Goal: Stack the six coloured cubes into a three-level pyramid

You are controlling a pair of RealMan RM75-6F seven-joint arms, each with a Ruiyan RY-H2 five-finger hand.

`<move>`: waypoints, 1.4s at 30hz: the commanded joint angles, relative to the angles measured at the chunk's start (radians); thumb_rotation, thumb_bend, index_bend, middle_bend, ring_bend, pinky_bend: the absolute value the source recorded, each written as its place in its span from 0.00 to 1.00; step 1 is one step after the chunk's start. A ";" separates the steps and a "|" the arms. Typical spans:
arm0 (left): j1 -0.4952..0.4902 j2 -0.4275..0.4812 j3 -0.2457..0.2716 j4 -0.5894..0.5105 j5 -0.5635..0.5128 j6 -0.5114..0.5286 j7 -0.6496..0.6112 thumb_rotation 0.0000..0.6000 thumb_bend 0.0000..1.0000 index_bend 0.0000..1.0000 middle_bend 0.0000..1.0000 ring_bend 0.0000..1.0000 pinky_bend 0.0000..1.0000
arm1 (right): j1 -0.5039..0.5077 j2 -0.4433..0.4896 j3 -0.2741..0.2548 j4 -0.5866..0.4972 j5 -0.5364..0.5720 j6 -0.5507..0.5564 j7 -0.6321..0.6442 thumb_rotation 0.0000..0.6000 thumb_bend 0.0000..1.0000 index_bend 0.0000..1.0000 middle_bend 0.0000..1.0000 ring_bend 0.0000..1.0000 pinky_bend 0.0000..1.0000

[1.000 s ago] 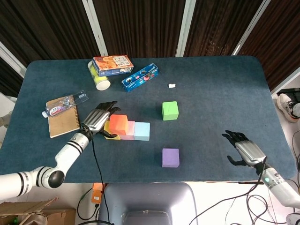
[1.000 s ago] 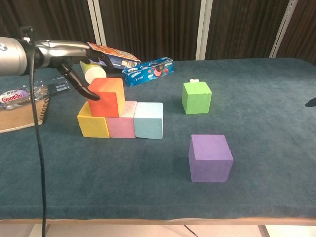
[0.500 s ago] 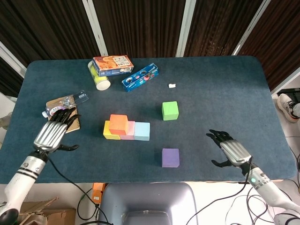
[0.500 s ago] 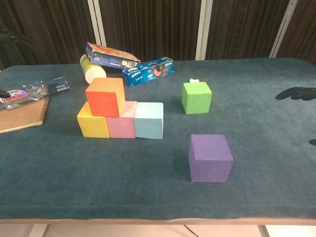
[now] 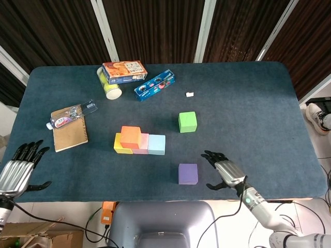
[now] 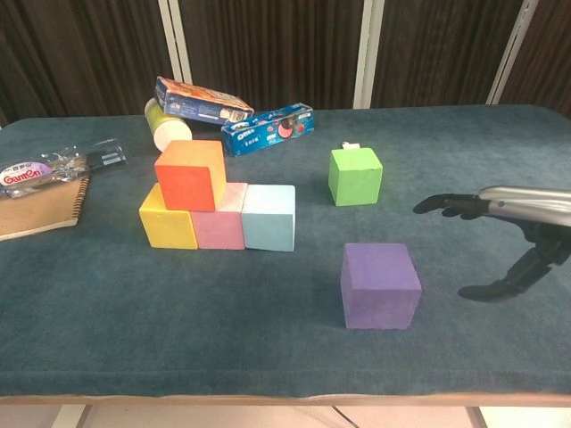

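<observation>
While the orange cube [image 6: 190,174] sits on the yellow cube [image 6: 167,223] and pink cube [image 6: 220,220] beside the light blue cube [image 6: 268,217], the right hand [image 6: 504,234] hovers empty with fingers spread near the purple cube [image 6: 380,284]. The green cube [image 6: 355,176] stands apart, and the left hand [image 5: 17,171] hangs spread off the table's [image 5: 248,103] near-left corner, holding nothing.

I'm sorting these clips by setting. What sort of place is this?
Probably a lab or test room set up for robot trials, not a home: a table under dark blue cloth, dark curtains behind it, loose cables at the near edge, and toy cubes such as the purple cube among assorted props.
</observation>
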 commanded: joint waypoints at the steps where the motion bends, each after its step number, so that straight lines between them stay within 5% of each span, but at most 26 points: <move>1: 0.030 0.001 0.005 0.027 0.024 0.014 -0.038 0.85 0.00 0.16 0.01 0.00 0.08 | 0.008 -0.039 -0.004 -0.033 0.039 0.023 -0.048 0.93 0.18 0.02 0.00 0.00 0.00; 24: 0.143 0.000 -0.024 0.164 0.127 0.018 -0.246 0.85 0.00 0.16 0.01 0.00 0.08 | 0.002 -0.269 0.029 -0.013 0.216 0.215 -0.244 0.93 0.18 0.14 0.00 0.00 0.00; 42: 0.166 -0.005 -0.053 0.198 0.151 -0.014 -0.292 0.84 0.00 0.16 0.01 0.00 0.08 | 0.024 -0.314 0.073 0.044 0.313 0.193 -0.221 0.94 0.18 0.35 0.00 0.00 0.00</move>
